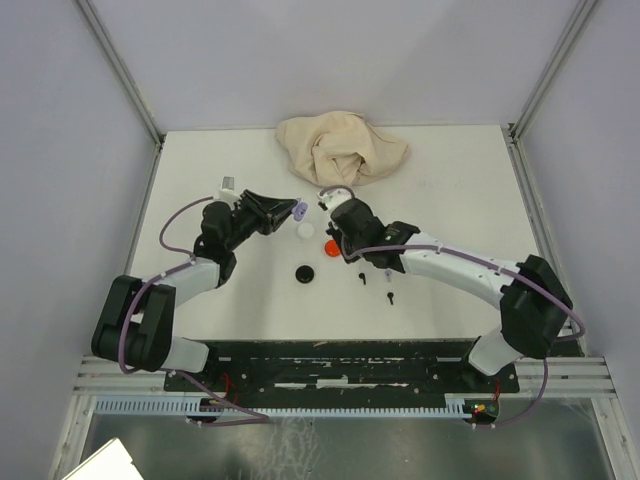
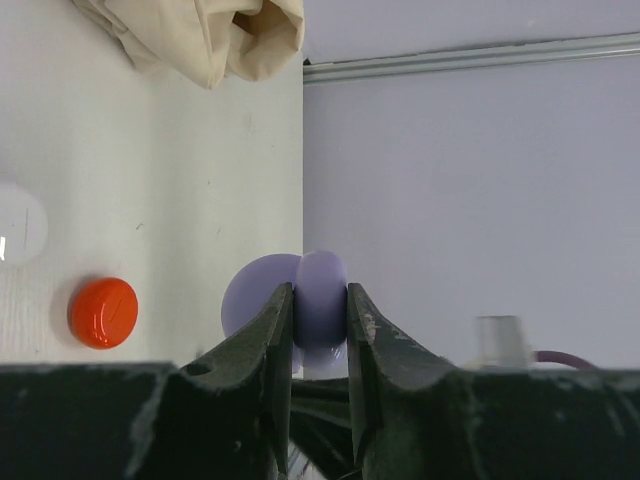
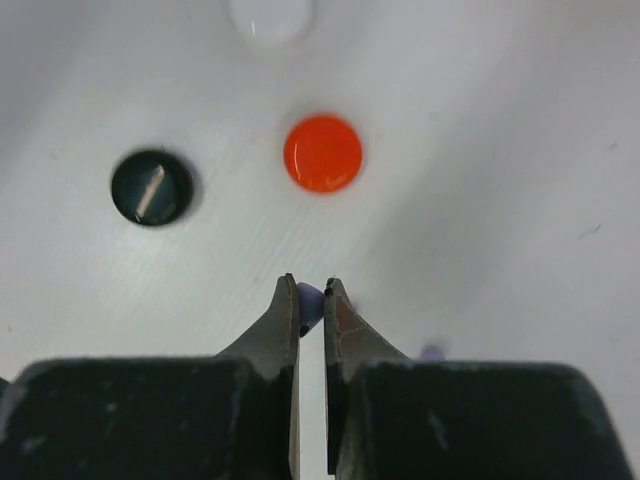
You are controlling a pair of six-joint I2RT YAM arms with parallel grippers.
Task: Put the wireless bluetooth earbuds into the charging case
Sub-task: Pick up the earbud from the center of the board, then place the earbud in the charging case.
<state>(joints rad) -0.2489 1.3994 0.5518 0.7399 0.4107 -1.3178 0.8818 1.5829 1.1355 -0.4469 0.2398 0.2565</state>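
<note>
My left gripper (image 1: 292, 211) (image 2: 319, 292) is shut on a lavender charging case (image 1: 300, 210) (image 2: 322, 268), held off the table on edge, its round lid (image 2: 250, 295) swung open to the left. My right gripper (image 1: 349, 255) (image 3: 311, 284) is low over the table, shut on a tiny lavender earbud (image 3: 310, 302) pinched at its fingertips. Another small lavender earbud (image 3: 432, 351) lies blurred on the table just to the right of the right fingers. Two black earbuds (image 1: 363, 277) (image 1: 390, 296) lie near the right arm.
A red disc (image 1: 331, 246) (image 3: 322, 153) (image 2: 103, 312), a white disc (image 1: 305, 230) (image 3: 270, 15) and a black disc (image 1: 304, 273) (image 3: 151, 187) lie between the arms. A crumpled beige cloth (image 1: 340, 147) (image 2: 200, 35) sits at the table's back edge.
</note>
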